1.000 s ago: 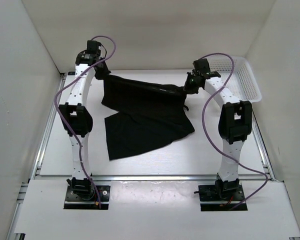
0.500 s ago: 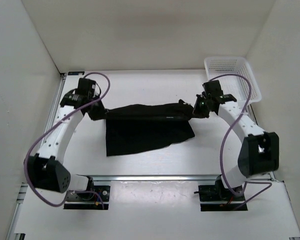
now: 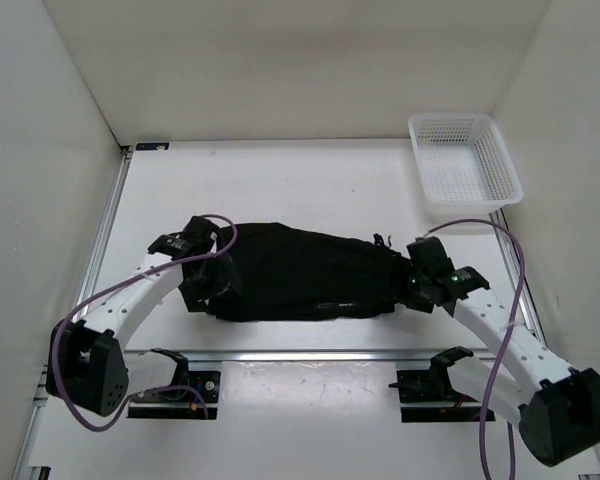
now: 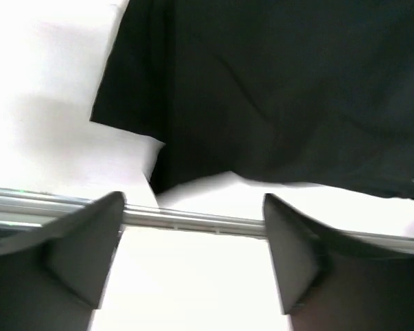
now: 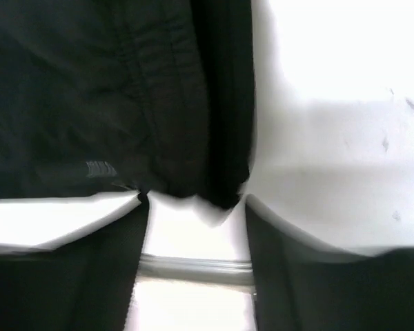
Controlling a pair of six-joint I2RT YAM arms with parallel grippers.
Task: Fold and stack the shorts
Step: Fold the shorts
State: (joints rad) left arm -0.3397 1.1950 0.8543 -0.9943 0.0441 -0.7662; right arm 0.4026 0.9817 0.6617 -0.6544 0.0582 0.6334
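Note:
The black shorts (image 3: 300, 272) lie folded in a long band across the near part of the table. My left gripper (image 3: 206, 287) sits at their left end, my right gripper (image 3: 416, 287) at their right end. In the left wrist view the left gripper (image 4: 193, 241) is open with only bare table between its fingers, and the shorts (image 4: 276, 89) lie just beyond the tips. In the right wrist view the right gripper (image 5: 196, 231) is open too. A corner of the shorts (image 5: 124, 89) reaches the gap at its fingertips, and a small pale label (image 5: 100, 167) shows on the cloth.
A white mesh basket (image 3: 465, 160) stands at the back right corner. A metal rail (image 3: 310, 353) runs along the table's near edge, just under both grippers. White walls close in the left, right and back sides.
Both arms have swung from the back toward the near edge, dragging the shorts' far edge over the rest into a fold. Both grippers, shut on the cloth before, now stand open.

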